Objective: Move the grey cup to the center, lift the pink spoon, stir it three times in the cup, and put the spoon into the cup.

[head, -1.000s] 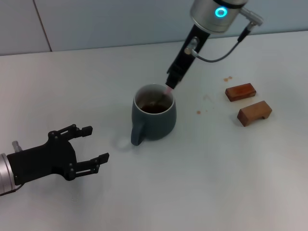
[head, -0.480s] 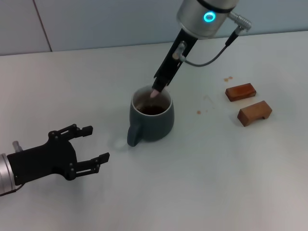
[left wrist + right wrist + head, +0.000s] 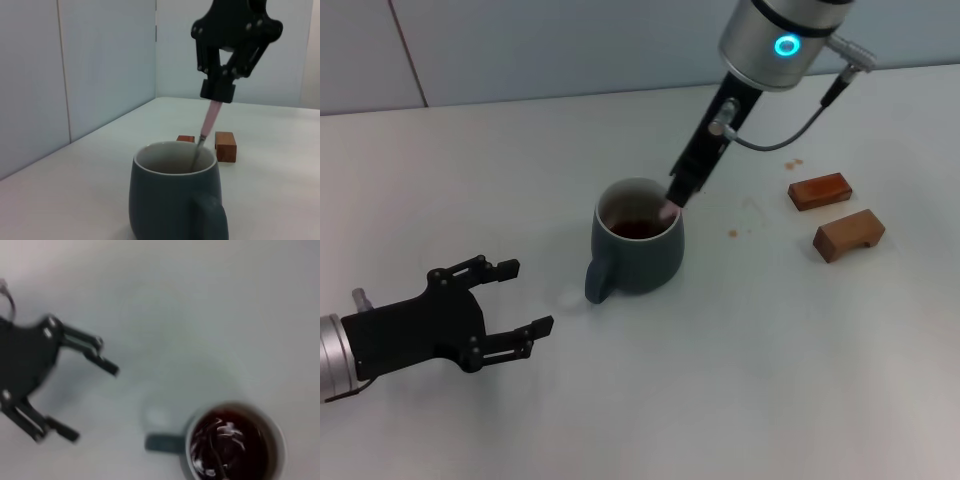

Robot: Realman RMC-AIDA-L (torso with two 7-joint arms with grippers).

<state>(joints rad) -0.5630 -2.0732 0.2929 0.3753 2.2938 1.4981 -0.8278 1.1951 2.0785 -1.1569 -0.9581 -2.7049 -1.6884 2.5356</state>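
One risk stands out: the right tool (image 3: pixel 677 192), pinching the pink spoon (image 3: pixel 209 120) slantwise into the grey cup (image 3: pixel 638 250) mid-table (image 3: pixel 770 360), could lever the rim and slop brown liquid, while the left tool (image 3: pixel 512 304) idles spread nearby

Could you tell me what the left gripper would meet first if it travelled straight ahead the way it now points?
Probably the grey cup: it sits centred ahead of the open left gripper, handle side nearest, though depth is uncertain.
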